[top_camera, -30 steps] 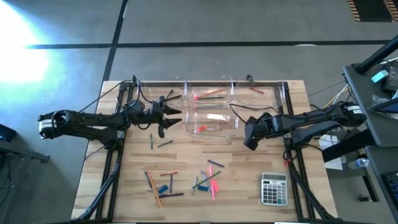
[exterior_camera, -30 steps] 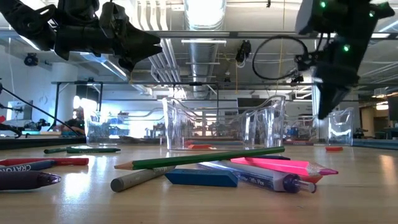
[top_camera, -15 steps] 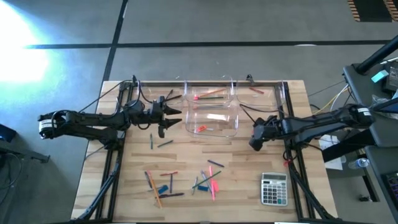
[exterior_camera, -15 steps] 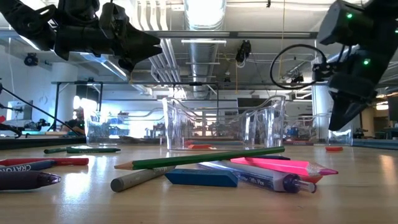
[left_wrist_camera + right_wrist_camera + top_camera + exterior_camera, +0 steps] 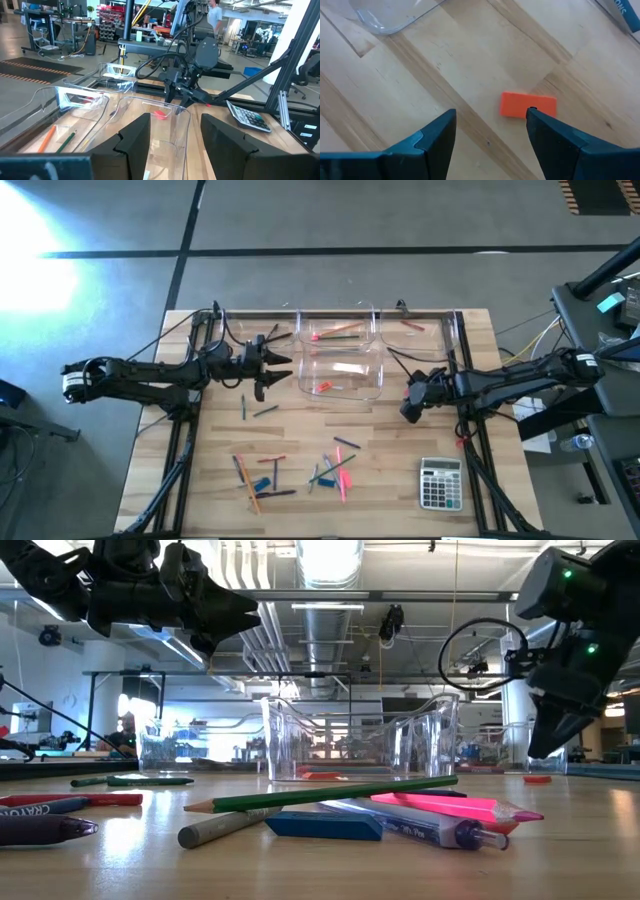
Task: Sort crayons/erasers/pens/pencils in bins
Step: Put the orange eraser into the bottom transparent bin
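Observation:
My right gripper (image 5: 405, 412) hangs open, pointing steeply down, just above the wood to the right of the clear bins (image 5: 340, 375). A small orange-red eraser (image 5: 527, 106) lies flat on the table below it, just ahead of one fingertip; in the low view the eraser (image 5: 537, 779) sits under the raised fingers (image 5: 548, 740). My left gripper (image 5: 285, 363) waits open and level, left of the bins, with nothing between its fingers (image 5: 135, 137). Pens, pencils and crayons (image 5: 335, 470) lie scattered near the front.
A grey calculator (image 5: 440, 483) lies at the front right. Two green sticks (image 5: 255, 409) lie below my left gripper. The middle bins hold red and orange pieces (image 5: 335, 332). Metal frame rails (image 5: 460, 350) run along both sides of the table.
My right gripper has sunk toward the table and drawn back a little toward the table's right edge, tipping to point less steeply down. It has stayed open.

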Controlling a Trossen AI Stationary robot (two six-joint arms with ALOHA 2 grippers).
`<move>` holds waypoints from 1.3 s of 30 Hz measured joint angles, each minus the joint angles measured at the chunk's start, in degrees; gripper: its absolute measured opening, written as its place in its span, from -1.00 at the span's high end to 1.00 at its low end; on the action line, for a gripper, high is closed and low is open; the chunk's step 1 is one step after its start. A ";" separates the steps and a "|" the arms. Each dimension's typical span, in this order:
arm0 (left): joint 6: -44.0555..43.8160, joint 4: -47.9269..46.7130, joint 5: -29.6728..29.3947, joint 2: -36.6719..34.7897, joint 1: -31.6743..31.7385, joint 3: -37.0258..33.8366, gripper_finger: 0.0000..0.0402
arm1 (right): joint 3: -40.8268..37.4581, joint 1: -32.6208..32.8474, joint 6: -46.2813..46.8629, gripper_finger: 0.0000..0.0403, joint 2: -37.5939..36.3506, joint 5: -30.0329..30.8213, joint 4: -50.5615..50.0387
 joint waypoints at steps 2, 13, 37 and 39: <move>0.23 0.00 -0.02 0.00 0.00 0.00 0.20 | -0.16 0.00 0.11 -0.15 0.28 0.23 0.26; 0.37 0.09 -0.02 0.00 0.02 0.00 0.20 | -0.30 -0.02 2.05 -0.15 5.72 3.52 0.74; 0.22 0.00 -0.02 0.00 0.02 0.00 0.20 | -1.71 -0.15 8.71 0.25 22.14 7.16 5.41; 0.22 0.00 -0.02 0.00 0.06 0.00 0.20 | -2.15 -0.15 8.81 0.41 22.07 7.41 5.44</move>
